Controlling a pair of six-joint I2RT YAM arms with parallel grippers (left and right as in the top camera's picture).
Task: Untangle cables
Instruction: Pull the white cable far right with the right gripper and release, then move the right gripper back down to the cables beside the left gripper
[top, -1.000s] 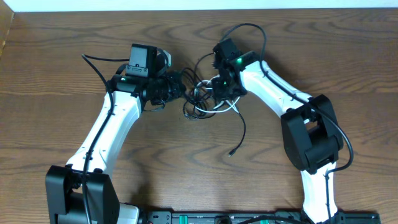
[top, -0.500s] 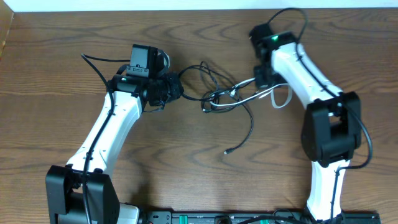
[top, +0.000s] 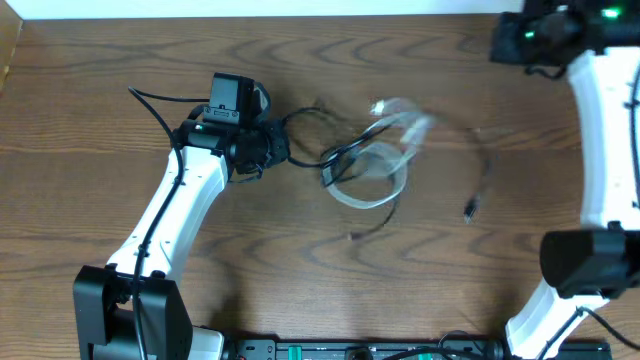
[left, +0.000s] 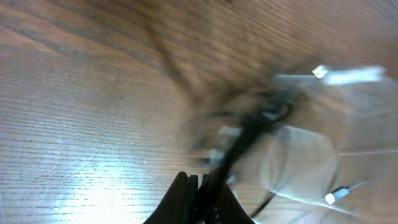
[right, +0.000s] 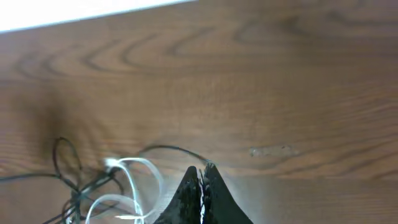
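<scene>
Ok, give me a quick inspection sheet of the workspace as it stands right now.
Surface: wooden table, bare grain, a pale scuff mark seen.
Job's things: cables, black and white, knotted mid-table, blurred; white cable loops right of the knot; a plug tip lies apart, further right.
Clutter: nothing seen.
Grippers: left pincer shut on a black cable; right pincer shut, nothing held at its tips.
Cables: arm wire arcs off the left arm, away from the knot.
Surroundings: pale strip beyond the table's far edge.
</scene>
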